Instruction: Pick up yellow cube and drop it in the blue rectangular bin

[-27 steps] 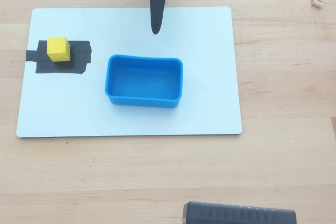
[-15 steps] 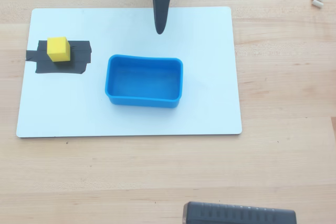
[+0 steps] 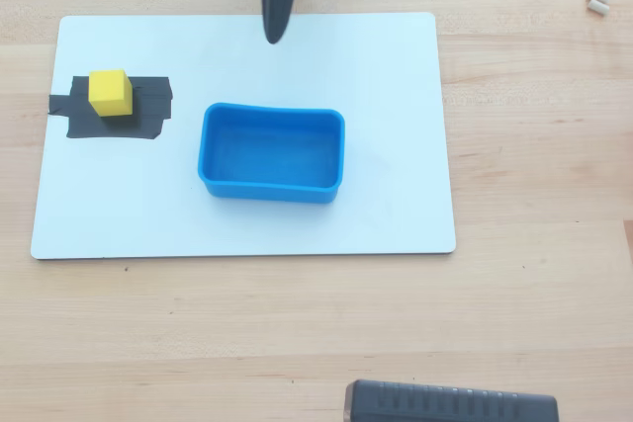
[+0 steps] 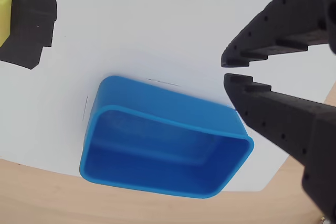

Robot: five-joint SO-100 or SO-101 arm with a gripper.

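In the overhead view, the yellow cube (image 3: 110,92) is seen at the left, resting on a black tape patch (image 3: 148,111) stuck over the left edge of a white board (image 3: 386,195) laid on the wooden counter (image 3: 534,294). The blue rectangular bin (image 3: 273,153) is placed empty near the board's middle, well apart from the cube. The pincer (image 4: 229,70) is held above the board beyond the bin, its tips nearly together with only a thin slit between them and nothing gripped, as shown in the wrist view.

Bright, even light; soft shadows, both views sharp.
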